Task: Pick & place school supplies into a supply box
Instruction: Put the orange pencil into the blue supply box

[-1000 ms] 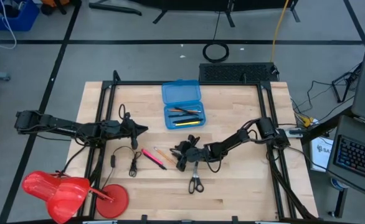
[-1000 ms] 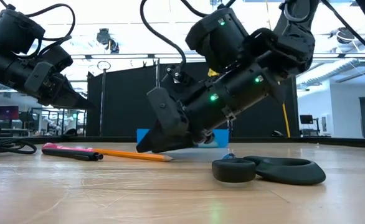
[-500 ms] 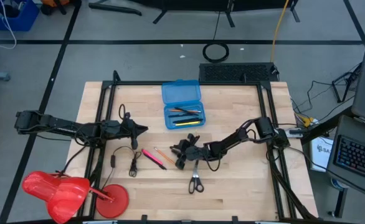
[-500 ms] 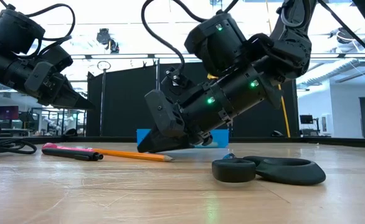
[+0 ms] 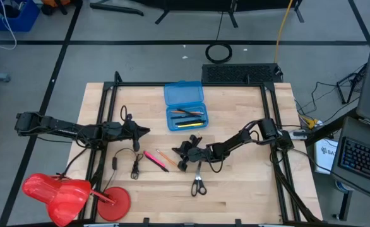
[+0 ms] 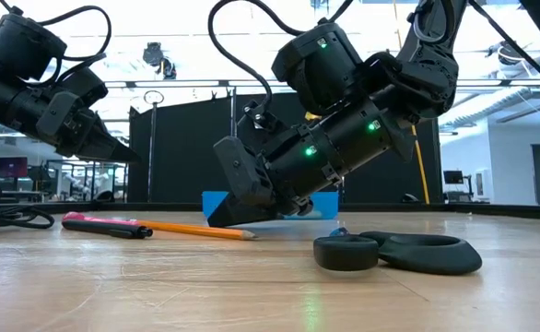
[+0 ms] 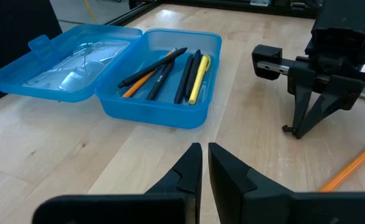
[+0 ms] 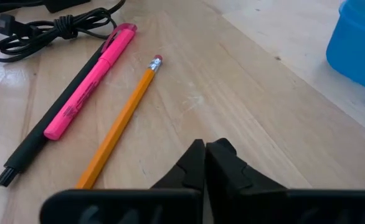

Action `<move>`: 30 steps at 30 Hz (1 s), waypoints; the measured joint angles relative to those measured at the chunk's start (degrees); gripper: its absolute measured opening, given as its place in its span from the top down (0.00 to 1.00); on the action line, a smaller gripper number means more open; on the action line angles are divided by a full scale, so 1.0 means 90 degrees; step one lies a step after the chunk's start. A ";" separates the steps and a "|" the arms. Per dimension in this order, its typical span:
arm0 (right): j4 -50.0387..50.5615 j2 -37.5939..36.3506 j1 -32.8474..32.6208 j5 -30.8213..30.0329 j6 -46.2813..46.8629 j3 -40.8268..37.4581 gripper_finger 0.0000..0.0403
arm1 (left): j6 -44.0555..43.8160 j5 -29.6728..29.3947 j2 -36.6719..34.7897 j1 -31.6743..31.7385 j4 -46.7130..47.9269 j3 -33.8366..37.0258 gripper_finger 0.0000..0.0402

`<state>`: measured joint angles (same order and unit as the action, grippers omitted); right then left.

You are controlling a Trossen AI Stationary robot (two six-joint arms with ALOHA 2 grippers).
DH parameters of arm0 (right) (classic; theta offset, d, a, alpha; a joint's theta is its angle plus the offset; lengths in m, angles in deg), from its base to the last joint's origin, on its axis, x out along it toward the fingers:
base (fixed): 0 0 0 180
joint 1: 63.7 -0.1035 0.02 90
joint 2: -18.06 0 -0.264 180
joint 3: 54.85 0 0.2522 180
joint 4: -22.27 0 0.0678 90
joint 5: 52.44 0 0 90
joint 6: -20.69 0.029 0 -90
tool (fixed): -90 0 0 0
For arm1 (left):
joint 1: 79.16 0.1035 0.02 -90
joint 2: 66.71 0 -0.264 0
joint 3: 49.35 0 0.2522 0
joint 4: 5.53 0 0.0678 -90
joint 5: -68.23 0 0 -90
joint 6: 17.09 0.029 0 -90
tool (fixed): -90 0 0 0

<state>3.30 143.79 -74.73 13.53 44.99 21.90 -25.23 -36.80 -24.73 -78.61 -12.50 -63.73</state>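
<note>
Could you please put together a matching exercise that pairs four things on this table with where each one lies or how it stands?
Things:
1. bright blue plastic pencil case
2. small steel scissors with black handles
3. orange wooden pencil
4. right gripper

Places or states:
A. lying on the bare wood beside a pink and black pen
B. fingers shut, holding nothing, tips close to the wood
C. lid open, with several pens and pencils inside
D. flat on the table, on the near side of the right arm, away from the case

Pairs: 1-C, 2-D, 3-A, 4-B
</note>
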 joint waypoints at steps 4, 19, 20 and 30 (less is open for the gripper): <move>0.0010 0.0007 -0.0003 -0.0110 -0.0110 0.0000 1.00 | 0.0000 0.0000 0.0000 0.0000 0.0000 0.0000 0.92; -0.0288 0.0022 -0.0002 -0.0133 -0.0494 -0.0017 1.00 | 0.0000 0.0000 0.0002 0.0000 0.0002 0.0000 0.92; -0.0294 0.0022 -0.0002 -0.0135 -0.0503 -0.0017 1.00 | 0.0001 0.0000 0.0001 -0.0001 0.0002 0.0000 0.92; -0.0335 -0.0165 0.0002 -0.0163 -0.0811 -0.0029 1.00 | 0.0017 0.0000 0.0000 -0.0001 0.0001 0.0000 0.92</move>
<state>0.28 142.30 -74.71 12.06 37.68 21.63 -25.08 -36.80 -24.73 -78.62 -12.50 -63.73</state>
